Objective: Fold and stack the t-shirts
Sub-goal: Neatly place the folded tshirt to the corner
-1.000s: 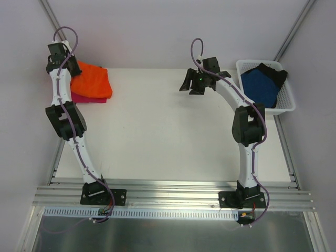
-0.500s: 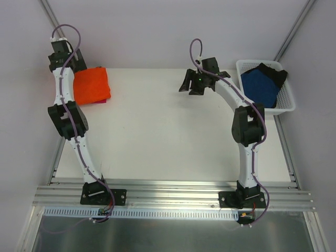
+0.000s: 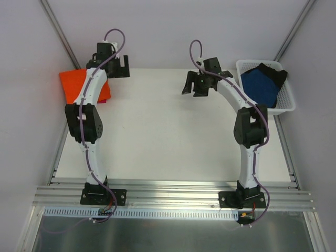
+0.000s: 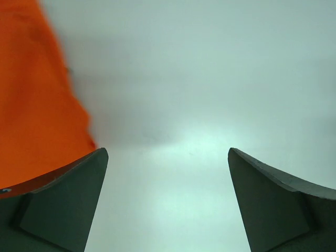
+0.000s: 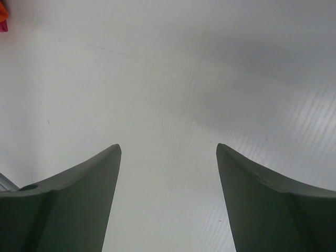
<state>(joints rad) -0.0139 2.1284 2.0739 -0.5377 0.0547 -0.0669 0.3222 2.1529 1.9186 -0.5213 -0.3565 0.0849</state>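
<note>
A folded bright orange t-shirt [image 3: 72,84] lies at the table's far left on a magenta-pink t-shirt, of which only a sliver [image 3: 106,100] shows. In the left wrist view the orange t-shirt [image 4: 37,94] fills the left edge. My left gripper [image 3: 121,66] [image 4: 168,152] is open and empty, just right of that stack, over bare table. A dark blue t-shirt [image 3: 260,85] and a black t-shirt [image 3: 274,69] lie in the basket at the far right. My right gripper [image 3: 193,86] [image 5: 168,147] hangs open and empty above the table, left of the basket.
The white mesh basket [image 3: 247,63] stands at the table's back right corner. The white table [image 3: 168,131] stretches between the two arms. Metal rails run along the near edge and both sides. Grey walls close in the back.
My left gripper opened, let go of the orange t-shirt and swung right, off the stack. The orange t-shirt now lies flat, further left. My right gripper opened slightly wider.
</note>
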